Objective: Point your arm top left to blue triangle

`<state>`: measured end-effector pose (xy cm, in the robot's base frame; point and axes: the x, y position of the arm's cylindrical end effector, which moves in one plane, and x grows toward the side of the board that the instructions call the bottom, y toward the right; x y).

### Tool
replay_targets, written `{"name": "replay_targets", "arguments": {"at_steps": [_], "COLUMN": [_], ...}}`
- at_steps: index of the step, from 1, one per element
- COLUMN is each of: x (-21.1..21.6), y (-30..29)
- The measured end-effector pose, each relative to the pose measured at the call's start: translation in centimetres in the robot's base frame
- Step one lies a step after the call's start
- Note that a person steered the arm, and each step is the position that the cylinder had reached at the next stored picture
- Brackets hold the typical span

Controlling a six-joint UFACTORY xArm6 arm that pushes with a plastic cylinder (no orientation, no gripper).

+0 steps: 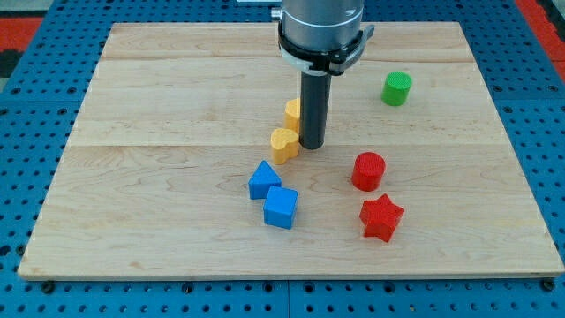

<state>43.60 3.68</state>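
The blue triangle (263, 179) lies on the wooden board (159, 106) a little below centre, with a blue cube (281, 208) touching it on its lower right. My tip (312, 145) rests on the board above and to the right of the blue triangle, right beside a yellow heart block (283, 144). A second yellow block (293, 114) sits just above the heart, partly hidden behind the rod.
A red cylinder (368, 170) and a red star (380, 218) lie to the right of the blue blocks. A green cylinder (396, 88) stands at the upper right. Blue pegboard surrounds the board.
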Motion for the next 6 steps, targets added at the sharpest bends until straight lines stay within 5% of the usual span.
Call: {"name": "replay_targets", "arguments": {"at_steps": [4, 5, 6], "x": [-10.0, -7.8, -1.2], "y": [-4.4, -14.0, -16.0]}}
